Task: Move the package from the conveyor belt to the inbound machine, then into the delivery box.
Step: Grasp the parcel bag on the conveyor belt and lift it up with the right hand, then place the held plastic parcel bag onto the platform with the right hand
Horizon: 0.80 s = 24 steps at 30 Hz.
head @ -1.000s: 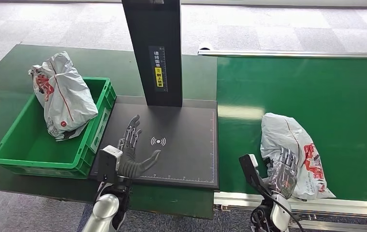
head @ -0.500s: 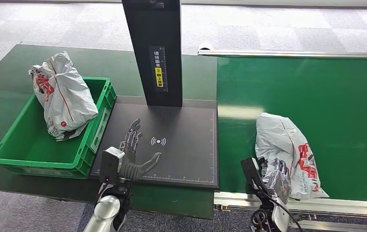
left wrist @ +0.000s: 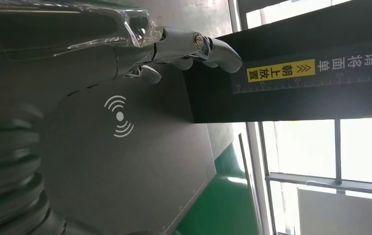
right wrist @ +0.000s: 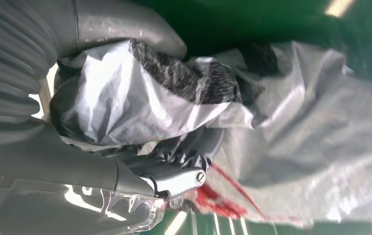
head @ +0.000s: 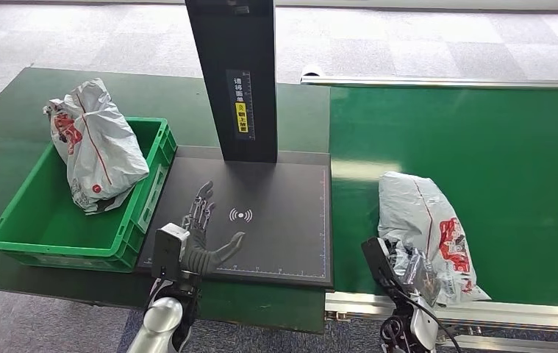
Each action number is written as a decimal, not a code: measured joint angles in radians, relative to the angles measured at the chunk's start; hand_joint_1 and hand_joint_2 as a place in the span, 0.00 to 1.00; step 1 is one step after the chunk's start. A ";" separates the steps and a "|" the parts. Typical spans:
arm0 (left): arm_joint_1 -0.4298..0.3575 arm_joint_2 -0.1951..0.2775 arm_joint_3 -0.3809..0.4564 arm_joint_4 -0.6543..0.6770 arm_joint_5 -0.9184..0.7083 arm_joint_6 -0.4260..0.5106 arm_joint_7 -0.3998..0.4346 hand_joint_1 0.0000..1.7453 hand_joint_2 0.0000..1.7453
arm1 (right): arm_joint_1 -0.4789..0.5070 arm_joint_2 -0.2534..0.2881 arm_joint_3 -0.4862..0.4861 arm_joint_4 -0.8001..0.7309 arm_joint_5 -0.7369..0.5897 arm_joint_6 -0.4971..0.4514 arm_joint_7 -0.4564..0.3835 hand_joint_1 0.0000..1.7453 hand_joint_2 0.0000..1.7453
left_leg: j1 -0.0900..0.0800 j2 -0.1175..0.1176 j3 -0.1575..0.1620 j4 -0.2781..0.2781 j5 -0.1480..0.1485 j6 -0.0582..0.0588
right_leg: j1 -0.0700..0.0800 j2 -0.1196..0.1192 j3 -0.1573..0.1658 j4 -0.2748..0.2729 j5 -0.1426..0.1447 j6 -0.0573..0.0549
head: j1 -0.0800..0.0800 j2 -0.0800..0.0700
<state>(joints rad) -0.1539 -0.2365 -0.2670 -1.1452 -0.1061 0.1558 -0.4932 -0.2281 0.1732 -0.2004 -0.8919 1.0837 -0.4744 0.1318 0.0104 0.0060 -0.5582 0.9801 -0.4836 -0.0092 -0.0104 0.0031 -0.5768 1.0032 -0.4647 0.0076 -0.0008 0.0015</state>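
Right wrist view, package (right wrist: 291, 122) bunched between right hand (right wrist: 125, 147) fingers (right wrist: 179, 178)

A: Where's the package (head: 424, 224)?
B: On the conveyor belt (head: 481, 140), right robot hand (head: 412, 271) gripping its near end.
A: The left robot hand (head: 201, 234)?
B: Spread open over the inbound machine (head: 276, 213)

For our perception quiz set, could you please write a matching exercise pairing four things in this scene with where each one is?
Things:
1. package gripped by the right hand
2. second package
3. left hand
4. yellow label

Places:
A. on the black upright post
B. in the green crate
C. on the conveyor belt
D. open over the inbound machine's dark plate

Pairs: 1-C, 2-B, 3-D, 4-A
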 joint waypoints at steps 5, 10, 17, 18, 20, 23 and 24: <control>0.003 0.000 0.000 -0.002 0.001 0.013 -0.001 0.00 1.00 | 0.027 0.000 0.042 -0.095 0.088 -0.136 -0.036 1.00 1.00 | 0.000 0.000 0.000 0.000 0.000 0.000 | 0.000 0.000 0.000 0.000 0.000 0.000 | 0.000 0.000; 0.014 0.001 0.002 -0.018 0.005 0.030 -0.022 0.00 1.00 | 0.073 0.009 0.122 -0.282 0.081 -0.213 -0.137 1.00 1.00 | 0.000 0.000 -0.001 0.000 0.000 0.000 | 0.000 0.000 -0.001 0.000 0.000 0.000 | 0.000 0.000; 0.031 0.007 0.010 -0.085 0.009 0.056 -0.057 0.00 1.00 | 0.100 0.049 0.239 -0.497 -0.033 -0.208 -0.368 1.00 1.00 | 0.000 0.000 -0.001 0.000 0.000 0.000 | 0.000 0.000 -0.001 0.000 0.000 0.000 | 0.000 0.000; 0.036 0.009 0.014 -0.104 0.009 0.061 -0.061 0.00 1.00 | 0.099 0.051 0.270 -0.515 -0.063 -0.193 -0.372 1.00 1.00 | 0.000 0.000 -0.001 0.000 0.000 0.000 | 0.000 0.000 -0.001 0.000 0.000 0.000 | 0.000 0.000; 0.045 0.013 0.027 -0.150 0.009 0.069 -0.064 0.00 1.00 | 0.093 0.046 0.349 -0.540 -0.132 -0.125 -0.354 1.00 1.00 | 0.000 0.000 -0.001 0.000 0.000 0.000 | 0.000 0.000 -0.001 0.000 0.000 0.000 | 0.000 0.000; 0.053 0.020 0.054 -0.218 0.009 0.074 -0.064 0.00 1.00 | 0.069 0.037 0.465 -0.535 -0.202 -0.002 -0.326 1.00 1.00 | 0.000 0.000 -0.001 0.000 0.000 0.000 | 0.000 0.000 -0.001 0.000 0.000 0.000 | 0.000 0.000; 0.056 0.022 0.063 -0.238 0.009 0.074 -0.063 0.00 1.00 | 0.060 0.035 0.497 -0.527 -0.214 0.016 -0.322 1.00 1.00 | 0.000 0.000 -0.001 0.000 0.000 0.000 | 0.000 0.000 -0.001 0.000 0.000 0.000 | 0.000 0.000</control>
<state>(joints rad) -0.0982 -0.2144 -0.2041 -1.3833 -0.0972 0.2294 -0.5561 -0.1676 0.2086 0.2965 -1.4187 0.8695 -0.4584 -0.1904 0.0107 0.0062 -0.5596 0.9796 -0.4833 -0.0094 -0.0101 0.0027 -0.5777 1.0035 -0.4648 0.0075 -0.0009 0.0015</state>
